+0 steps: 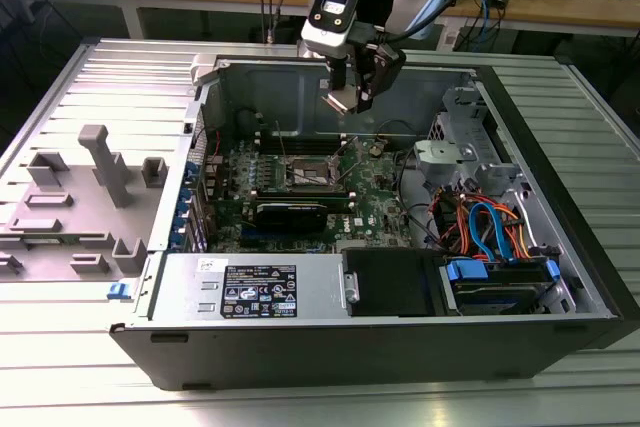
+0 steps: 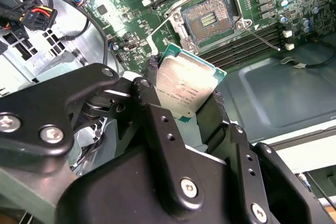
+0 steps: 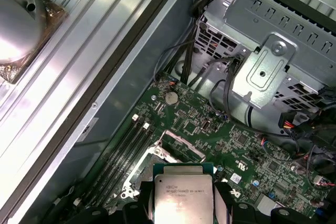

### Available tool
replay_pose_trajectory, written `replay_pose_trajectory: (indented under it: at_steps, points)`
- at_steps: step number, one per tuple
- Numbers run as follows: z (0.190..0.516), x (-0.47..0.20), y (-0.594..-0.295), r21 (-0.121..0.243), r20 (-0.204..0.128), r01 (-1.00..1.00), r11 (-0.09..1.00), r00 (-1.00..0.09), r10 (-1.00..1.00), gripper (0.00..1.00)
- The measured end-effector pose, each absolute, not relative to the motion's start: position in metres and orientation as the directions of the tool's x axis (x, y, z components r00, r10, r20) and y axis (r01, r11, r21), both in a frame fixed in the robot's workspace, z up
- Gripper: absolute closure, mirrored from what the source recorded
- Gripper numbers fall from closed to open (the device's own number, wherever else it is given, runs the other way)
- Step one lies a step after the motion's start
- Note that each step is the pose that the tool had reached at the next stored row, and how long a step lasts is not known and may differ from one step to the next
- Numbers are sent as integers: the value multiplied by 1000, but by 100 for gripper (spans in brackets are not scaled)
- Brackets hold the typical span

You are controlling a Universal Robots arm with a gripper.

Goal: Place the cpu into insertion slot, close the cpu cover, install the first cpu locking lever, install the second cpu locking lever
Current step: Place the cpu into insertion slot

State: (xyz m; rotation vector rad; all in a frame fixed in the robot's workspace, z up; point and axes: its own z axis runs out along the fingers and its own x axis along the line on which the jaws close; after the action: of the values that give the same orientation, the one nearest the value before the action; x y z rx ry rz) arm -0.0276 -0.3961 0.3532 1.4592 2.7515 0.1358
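My tool [image 1: 350,95] pinching the cpu [image 2: 184,90] by its edges, held above the bare insertion slot [image 2: 207,19], cpu not yet seated.

Table [image 1: 80,387]: ribbed silver metal surface, reaching from the near edge to the far edge
Computer case [image 1: 350,352]: black, open on top, lying on the table across the middle and the exterior view's right
Grey fixture [image 1: 60,222]: flat plate with upright blocks and a tall post, on the table at the exterior view's left, just beside the case
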Motion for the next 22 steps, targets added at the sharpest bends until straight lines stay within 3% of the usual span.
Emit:
replay_pose_trajectory:
  at_steps: [11,22]
  points:
    - [352,-28,-396,87,20,884,459,-462,887,46]
    - [352,-28,-396,87,20,888,452,-455,890,46]
